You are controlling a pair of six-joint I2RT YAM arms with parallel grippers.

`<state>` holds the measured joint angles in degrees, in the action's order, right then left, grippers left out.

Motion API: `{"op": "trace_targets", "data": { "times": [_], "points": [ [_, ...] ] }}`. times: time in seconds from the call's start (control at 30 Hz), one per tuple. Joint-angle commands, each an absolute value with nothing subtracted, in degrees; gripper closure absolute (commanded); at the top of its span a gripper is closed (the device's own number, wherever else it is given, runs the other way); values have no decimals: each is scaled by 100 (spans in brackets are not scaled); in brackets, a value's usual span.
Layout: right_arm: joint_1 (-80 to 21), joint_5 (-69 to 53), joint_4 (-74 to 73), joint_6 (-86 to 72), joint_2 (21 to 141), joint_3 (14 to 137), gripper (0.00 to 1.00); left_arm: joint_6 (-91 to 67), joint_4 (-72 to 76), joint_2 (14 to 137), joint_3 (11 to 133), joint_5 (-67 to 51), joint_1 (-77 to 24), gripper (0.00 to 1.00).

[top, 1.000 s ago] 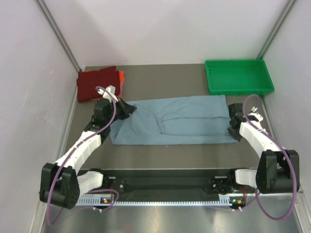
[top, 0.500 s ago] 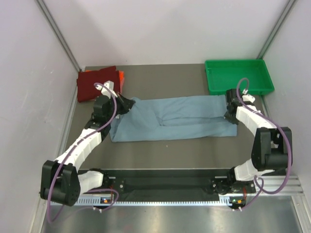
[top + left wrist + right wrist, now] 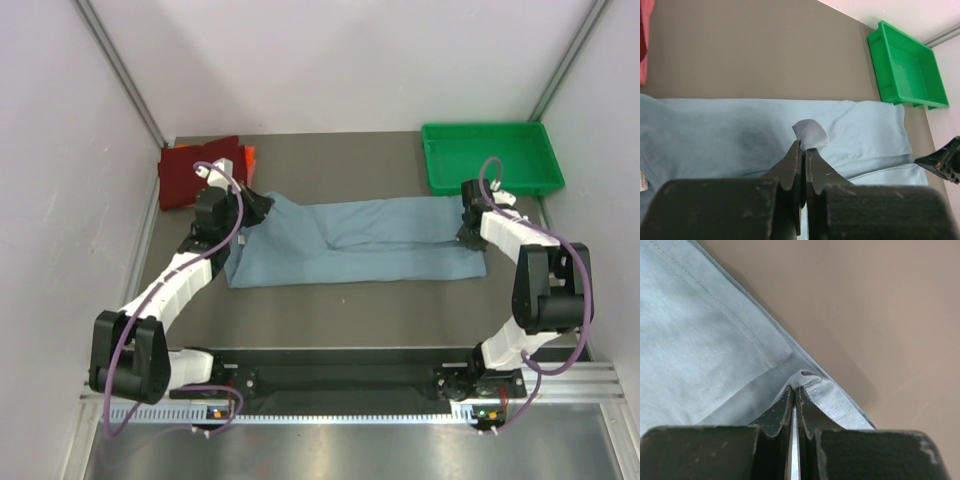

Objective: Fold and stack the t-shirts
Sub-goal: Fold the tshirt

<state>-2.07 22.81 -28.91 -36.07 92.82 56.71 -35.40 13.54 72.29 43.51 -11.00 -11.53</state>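
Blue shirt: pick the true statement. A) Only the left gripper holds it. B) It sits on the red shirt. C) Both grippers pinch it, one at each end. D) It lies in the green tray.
C: the left gripper is shut on a tuft of the blue shirt, the right gripper on its hem.
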Motion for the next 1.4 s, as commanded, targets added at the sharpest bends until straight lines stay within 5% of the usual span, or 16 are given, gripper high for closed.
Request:
{"op": "trace_targets", "data": {
  "times": [0.0, 0.9, 1.37],
  "points": [
    [-167, 2347, -2628, -3533, 9378, 5933, 100, -3480, 1933, 7190, 4509, -949, -1081, 100],
    [-167, 1986, -2136, -3656, 9730, 6047, 100, -3200, 2136, 8164, 4482, -870, -800, 100],
    [-193, 873, -1812, -3059, 9150, 5837, 60, -3050, 1987, 9236, 4965, -1977, -387, 91]
  ]
}}
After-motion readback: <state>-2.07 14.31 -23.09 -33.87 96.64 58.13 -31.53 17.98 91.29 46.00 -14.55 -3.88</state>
